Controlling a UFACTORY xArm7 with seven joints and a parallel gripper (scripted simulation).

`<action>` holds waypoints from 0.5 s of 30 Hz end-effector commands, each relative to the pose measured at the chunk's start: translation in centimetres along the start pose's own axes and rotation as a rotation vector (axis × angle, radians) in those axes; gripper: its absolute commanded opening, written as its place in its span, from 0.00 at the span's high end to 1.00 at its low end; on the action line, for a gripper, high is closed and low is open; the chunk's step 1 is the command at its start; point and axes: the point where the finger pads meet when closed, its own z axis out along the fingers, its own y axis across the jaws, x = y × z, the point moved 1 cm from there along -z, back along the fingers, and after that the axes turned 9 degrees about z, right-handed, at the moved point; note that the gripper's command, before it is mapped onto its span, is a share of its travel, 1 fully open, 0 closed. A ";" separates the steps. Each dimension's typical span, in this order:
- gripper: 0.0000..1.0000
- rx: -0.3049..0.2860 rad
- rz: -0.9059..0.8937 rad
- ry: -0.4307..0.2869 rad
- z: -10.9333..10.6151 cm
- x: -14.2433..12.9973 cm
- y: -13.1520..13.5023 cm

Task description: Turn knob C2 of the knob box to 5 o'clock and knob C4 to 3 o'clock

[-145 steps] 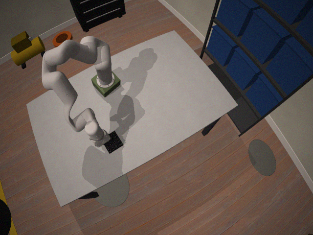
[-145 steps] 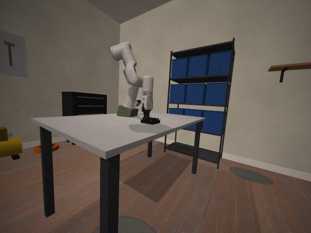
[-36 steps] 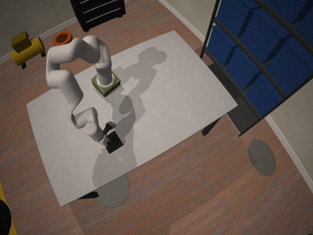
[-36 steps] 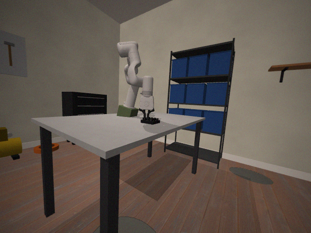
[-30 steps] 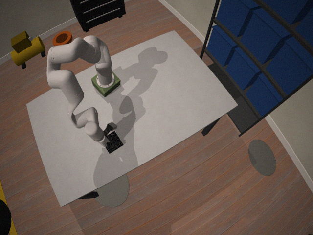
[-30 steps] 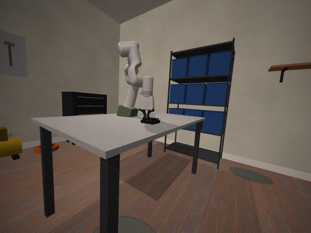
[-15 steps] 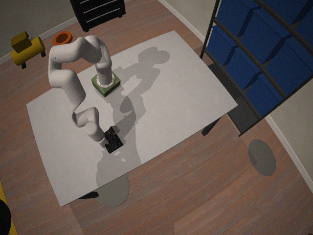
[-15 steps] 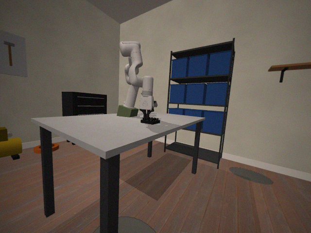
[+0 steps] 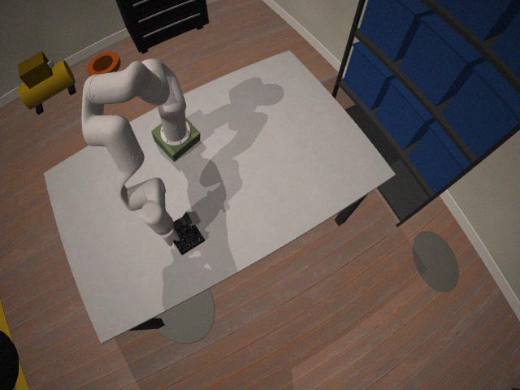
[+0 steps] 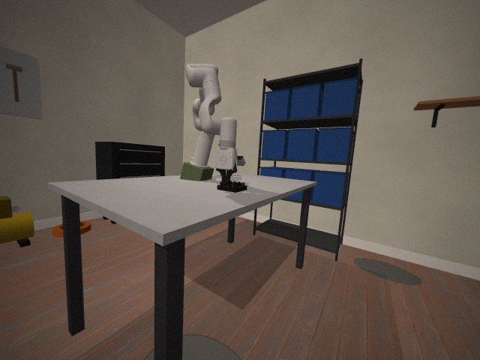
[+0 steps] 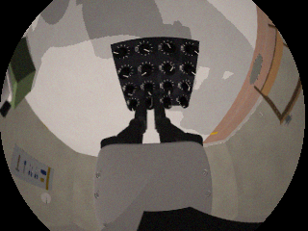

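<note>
End effector (image 9: 175, 240) (image 10: 226, 183) (image 11: 149, 103) down at knob box (image 9: 189, 240) (image 10: 232, 189) (image 11: 156, 59) on counter (image 9: 302, 167) (image 10: 147, 201) (image 11: 72, 106), fingers nearly together with a narrow gap, any grip on a knob impossible to tell.

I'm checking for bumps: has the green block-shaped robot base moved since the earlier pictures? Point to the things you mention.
No; the green block-shaped robot base (image 9: 161, 143) (image 10: 196, 172) sits at the same spot on the pale rectangular tabletop (image 9: 302, 167) (image 10: 154, 197).
</note>
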 end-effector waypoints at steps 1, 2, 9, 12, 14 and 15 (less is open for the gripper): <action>0.92 -0.002 0.009 -0.002 -0.1 -0.1 0.1; 0.92 -0.002 0.012 -0.002 -0.1 -0.1 0.1; 0.92 -0.002 0.022 -0.002 -0.1 -0.1 0.1; 0.92 -0.002 0.022 -0.002 -0.1 -0.1 0.1; 0.92 -0.002 0.022 -0.002 -0.1 -0.1 0.1; 0.92 -0.002 0.022 -0.002 -0.1 -0.1 0.1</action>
